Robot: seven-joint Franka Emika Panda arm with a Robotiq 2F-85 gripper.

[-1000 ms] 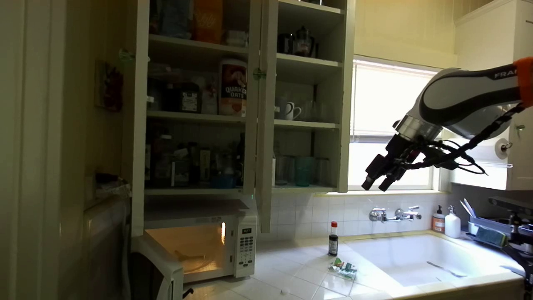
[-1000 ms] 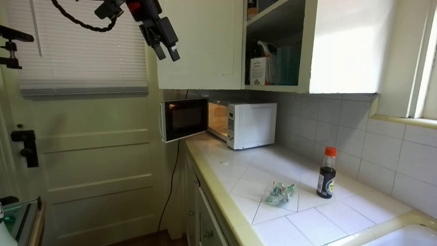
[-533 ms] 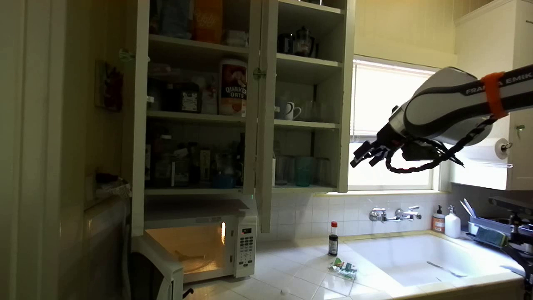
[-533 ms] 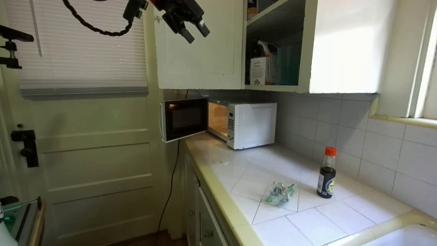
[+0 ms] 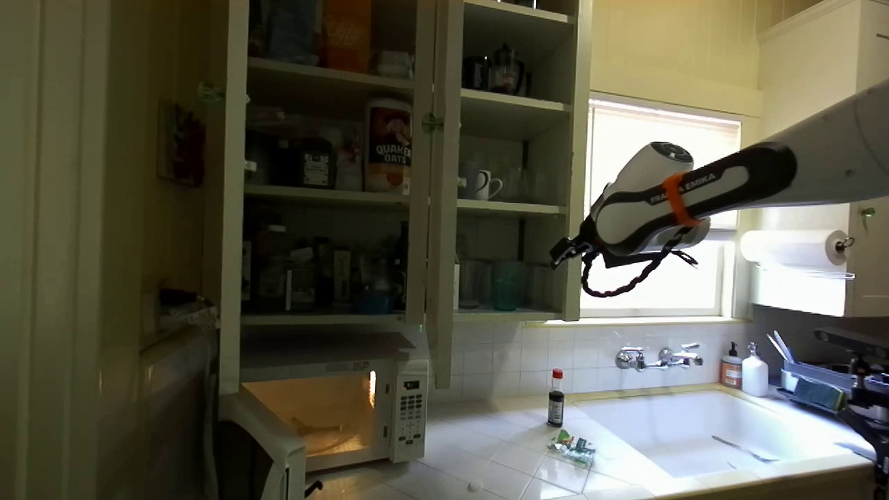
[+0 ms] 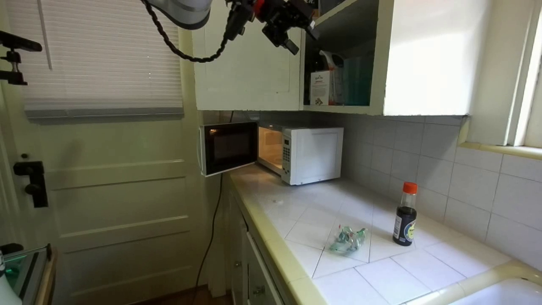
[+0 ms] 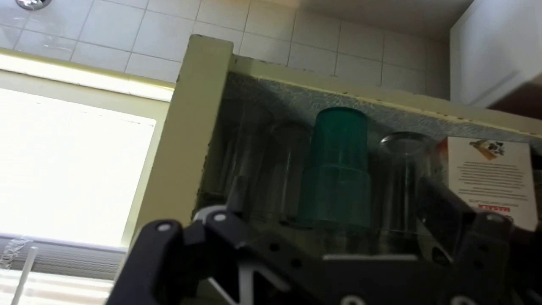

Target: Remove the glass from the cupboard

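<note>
We hold our gripper (image 7: 333, 181) before the cupboard (image 7: 186, 127), its fingers (image 7: 444, 207) spread well apart. Beyond the fingertips, lined up between them in the wrist view, stands the glass (image 7: 338, 169) (teal, with clear tumblers (image 7: 404, 182) on either side), inside the cupboard. Below our fingers in both exterior views, we see the red-capped bottle (image 6: 405, 220) upright on the counter (image 6: 311, 228).

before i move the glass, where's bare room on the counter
Bare tile lies between the microwave and the red-capped bottle, and between the crumpled wrapper and the sink. Crowded: the cupboard around the blue-green glass, clear glasses on both sides.
</note>
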